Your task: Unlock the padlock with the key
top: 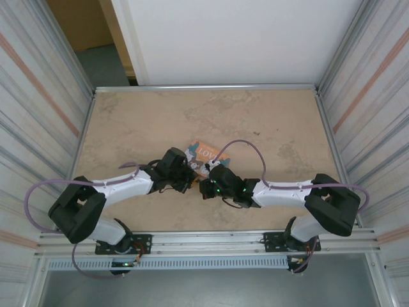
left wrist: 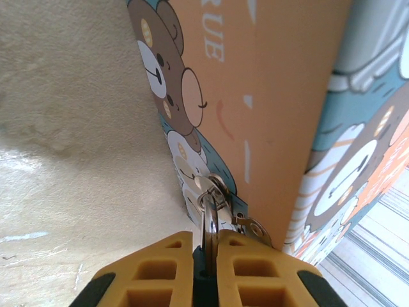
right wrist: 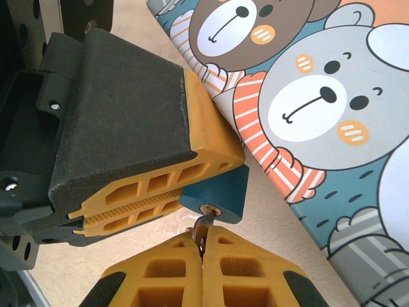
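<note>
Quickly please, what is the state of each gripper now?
The left gripper: closed, holding the padlock.
The right gripper: closed, holding the key, which is in the padlock.

Your light is bright and even, with soft shadows under the arms [top: 128,185]. The padlock [right wrist: 220,192] is crisp; the box [left wrist: 281,96] slightly blurred up close.

Beige table [top: 268,121], printed box [top: 206,152] (bear pattern)

White arms [top: 124,185], purple cables [top: 245,141], yellow fingers [left wrist: 150,272].
</note>
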You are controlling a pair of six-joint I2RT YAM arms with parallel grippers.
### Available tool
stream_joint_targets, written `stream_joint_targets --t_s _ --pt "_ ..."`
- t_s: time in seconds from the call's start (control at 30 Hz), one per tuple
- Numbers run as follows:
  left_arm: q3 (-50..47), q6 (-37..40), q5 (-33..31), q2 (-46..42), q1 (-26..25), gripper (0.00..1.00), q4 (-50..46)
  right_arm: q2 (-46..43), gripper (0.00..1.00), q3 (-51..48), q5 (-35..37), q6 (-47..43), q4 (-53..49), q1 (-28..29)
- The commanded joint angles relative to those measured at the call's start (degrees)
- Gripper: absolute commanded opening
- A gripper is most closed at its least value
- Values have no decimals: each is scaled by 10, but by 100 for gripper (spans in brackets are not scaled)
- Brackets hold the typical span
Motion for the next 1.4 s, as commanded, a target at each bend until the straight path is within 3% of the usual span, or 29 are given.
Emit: stream_joint_targets --t_s 0.0,0.13,0.57,0.83,1.1,1.37 --pt "9 1 34 4 -23 0 -5 19 0 -6 48 34 -4 -18" --pt "3 3 17 1 -24 1 -6 23 0 -15 51 40 6 -18" --pt "1 48 -59 -43 -20 51 -71 15 0 -42 63 64 19 -18" --pt "18 108 -129 -99 -10 58 -160 2 0 -70 36 88 50 -31" --pt "34 170 -209 -153 -10 59 -222 -15 0 -103 2 100 76 -58" --pt "31 179 -228 -163 -10 59 -235 -19 0 -118 2 100 82 -70"
